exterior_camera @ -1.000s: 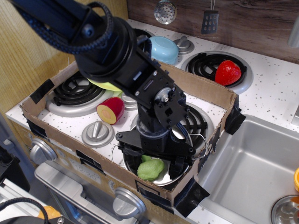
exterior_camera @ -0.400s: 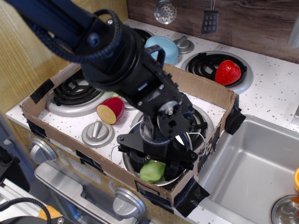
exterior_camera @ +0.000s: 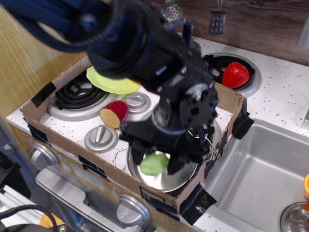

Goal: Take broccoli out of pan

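Though half hidden by end effector [exterior_camera: 155, 158], broccoli [exterior_camera: 153, 164] over pan [exterior_camera: 166, 180].

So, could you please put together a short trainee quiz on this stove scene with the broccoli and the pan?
1. True or false: the broccoli is between the fingers of the gripper.
2. The red strawberry lies: A) in the sink; B) on a back burner; C) in the pan.
3. Fill in: the lime-green plate rests partly on a black ____.

Key: 1 true; 2 B; 3 burner.
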Action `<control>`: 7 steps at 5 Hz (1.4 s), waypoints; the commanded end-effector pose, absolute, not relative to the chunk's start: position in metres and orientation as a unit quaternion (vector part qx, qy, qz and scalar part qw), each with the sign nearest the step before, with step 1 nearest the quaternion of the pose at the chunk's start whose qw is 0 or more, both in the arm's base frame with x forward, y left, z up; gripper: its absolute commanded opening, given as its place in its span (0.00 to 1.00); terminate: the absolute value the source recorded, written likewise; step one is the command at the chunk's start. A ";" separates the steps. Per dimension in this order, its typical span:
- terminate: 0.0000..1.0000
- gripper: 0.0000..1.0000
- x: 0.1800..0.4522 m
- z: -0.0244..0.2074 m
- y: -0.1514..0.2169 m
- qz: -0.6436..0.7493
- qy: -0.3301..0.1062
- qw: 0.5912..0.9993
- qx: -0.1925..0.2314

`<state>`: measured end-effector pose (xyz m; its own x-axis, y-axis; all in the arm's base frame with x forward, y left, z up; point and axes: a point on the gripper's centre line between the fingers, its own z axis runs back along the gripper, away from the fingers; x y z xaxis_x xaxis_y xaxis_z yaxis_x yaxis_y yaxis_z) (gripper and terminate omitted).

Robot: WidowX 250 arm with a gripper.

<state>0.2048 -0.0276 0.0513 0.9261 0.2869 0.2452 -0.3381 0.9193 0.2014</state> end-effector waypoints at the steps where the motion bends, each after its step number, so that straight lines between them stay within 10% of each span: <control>1: 0.00 0.00 0.226 0.087 0.011 0.182 -0.111 0.970 0.121; 3: 0.00 0.00 0.260 0.084 0.064 0.153 -0.101 0.974 0.135; 7: 0.00 0.00 0.330 0.074 0.020 0.122 -0.097 0.983 0.096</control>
<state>0.3208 0.0245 0.0605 0.9537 0.2371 0.1849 -0.2683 0.9486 0.1676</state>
